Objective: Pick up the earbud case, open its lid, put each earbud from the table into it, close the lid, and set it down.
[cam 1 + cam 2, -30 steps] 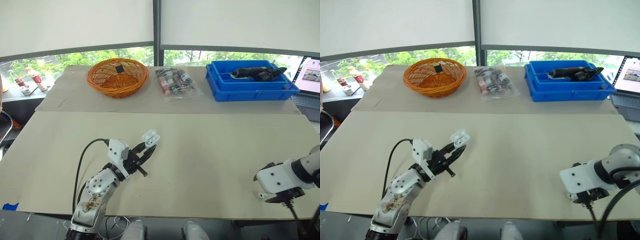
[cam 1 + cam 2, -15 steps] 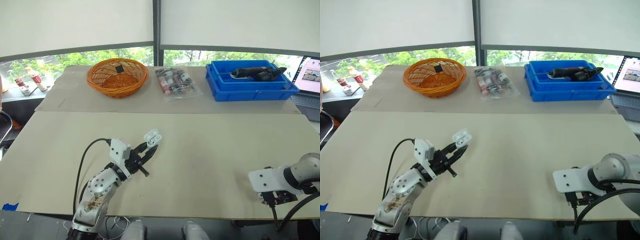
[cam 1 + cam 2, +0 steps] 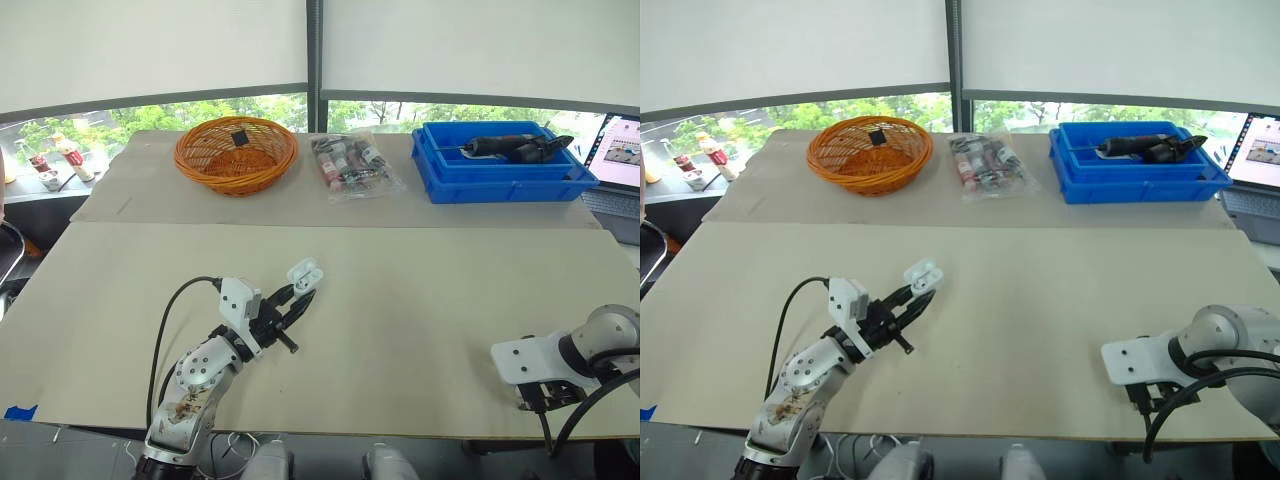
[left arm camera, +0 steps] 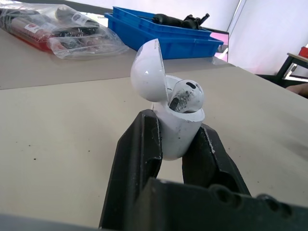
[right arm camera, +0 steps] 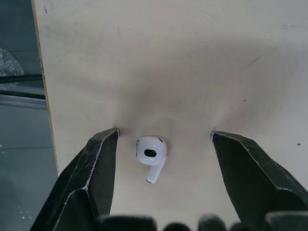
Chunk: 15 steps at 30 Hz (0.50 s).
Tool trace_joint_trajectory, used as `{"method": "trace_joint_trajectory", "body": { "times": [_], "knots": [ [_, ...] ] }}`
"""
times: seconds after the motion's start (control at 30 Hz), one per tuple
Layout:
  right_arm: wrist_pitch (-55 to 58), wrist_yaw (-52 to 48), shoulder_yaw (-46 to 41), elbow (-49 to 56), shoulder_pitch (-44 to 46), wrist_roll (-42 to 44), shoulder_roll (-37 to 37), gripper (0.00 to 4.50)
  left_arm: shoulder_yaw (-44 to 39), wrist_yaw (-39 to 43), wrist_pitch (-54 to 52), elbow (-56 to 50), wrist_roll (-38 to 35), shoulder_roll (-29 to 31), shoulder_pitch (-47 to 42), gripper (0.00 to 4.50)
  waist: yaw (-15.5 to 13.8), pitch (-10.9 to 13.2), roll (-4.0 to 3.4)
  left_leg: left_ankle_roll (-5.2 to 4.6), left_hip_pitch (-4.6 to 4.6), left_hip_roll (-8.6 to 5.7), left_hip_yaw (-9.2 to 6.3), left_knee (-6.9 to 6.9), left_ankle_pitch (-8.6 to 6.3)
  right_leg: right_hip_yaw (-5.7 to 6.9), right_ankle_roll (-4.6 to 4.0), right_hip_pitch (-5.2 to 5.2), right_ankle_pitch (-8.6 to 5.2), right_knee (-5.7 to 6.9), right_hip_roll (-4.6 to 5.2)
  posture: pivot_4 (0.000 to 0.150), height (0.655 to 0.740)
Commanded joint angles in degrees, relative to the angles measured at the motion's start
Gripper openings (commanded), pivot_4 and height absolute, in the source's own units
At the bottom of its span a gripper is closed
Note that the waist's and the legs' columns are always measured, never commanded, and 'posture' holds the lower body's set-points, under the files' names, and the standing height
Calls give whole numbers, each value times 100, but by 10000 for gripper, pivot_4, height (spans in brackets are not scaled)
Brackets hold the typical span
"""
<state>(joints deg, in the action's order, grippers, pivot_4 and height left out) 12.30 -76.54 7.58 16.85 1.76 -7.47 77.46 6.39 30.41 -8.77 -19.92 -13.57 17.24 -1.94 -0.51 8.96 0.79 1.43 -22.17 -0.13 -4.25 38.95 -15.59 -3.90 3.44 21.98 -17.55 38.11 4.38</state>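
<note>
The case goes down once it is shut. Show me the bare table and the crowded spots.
Bare: the wide middle of the table, between the left gripper holding the case and the open right gripper. Crowded: the far strip with basket, bag and blue bin, and the near right edge, where an earbud lies.

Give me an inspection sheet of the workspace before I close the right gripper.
Surface: table covered in beige board, a few dark specks.
Job's things: earbud case with its lid open and a seated earbud inside; loose earbud lying on the table.
Clutter: basket, bag of small items and blue tray holding a dark tool, all at the far edge.
Grippers: left gripper shut on the earbud case; right gripper open, one finger on either side of the loose earbud.
Cables: black cable looping off the left arm; another by the right arm.
Surroundings: window with greenery; laptop screen at the right.
</note>
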Motion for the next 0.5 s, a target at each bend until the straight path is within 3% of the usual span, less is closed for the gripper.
{"method": "trace_joint_trajectory", "body": {
  "times": [0.03,0.1,0.27,0.4,0.43,0.5],
  "knots": [
    [22,99,30,-195,-58,-226,17,34169,-28,-32,21,-153,-30,-13,-14,5794,-4,0,3,0,1,0,0,1,0,0,0,-1,0,-1,0,1500,7400],
    [49,101,18,-216,-108,-222,33,34169,-26,-35,25,-147,-31,-15,-19,5795,-9,0,7,0,1,-1,0,1,0,0,1,-2,1,-1,1,1500,7400],
    [55,85,-24,-248,-217,-212,61,18745,-25,-29,39,-126,-36,-17,-37,5794,-5,-9,38,0,12,0,-3,1,0,3,1,-17,1,-5,1,1500,7400],
    [21,67,-49,-257,-227,-205,50,5770,-28,-25,43,-113,-38,-18,-52,5795,8,-6,51,-8,77,2,-4,-5,-6,8,2,-92,1,-35,1,1500,7400],
    [4,65,-57,-254,-212,-192,39,3439,-28,-23,44,-110,-38,-16,-56,5794,15,-6,51,-10,83,2,-4,-6,-8,8,2,-99,1,-40,1,1500,7400],
    [-13,66,-76,-236,-164,-155,7,3425,-29,-22,45,-111,-36,-15,-60,5795,18,-5,52,-11,86,2,-4,-6,-8,8,4,-102,2,-44,1,1500,7400]
  ]
}}
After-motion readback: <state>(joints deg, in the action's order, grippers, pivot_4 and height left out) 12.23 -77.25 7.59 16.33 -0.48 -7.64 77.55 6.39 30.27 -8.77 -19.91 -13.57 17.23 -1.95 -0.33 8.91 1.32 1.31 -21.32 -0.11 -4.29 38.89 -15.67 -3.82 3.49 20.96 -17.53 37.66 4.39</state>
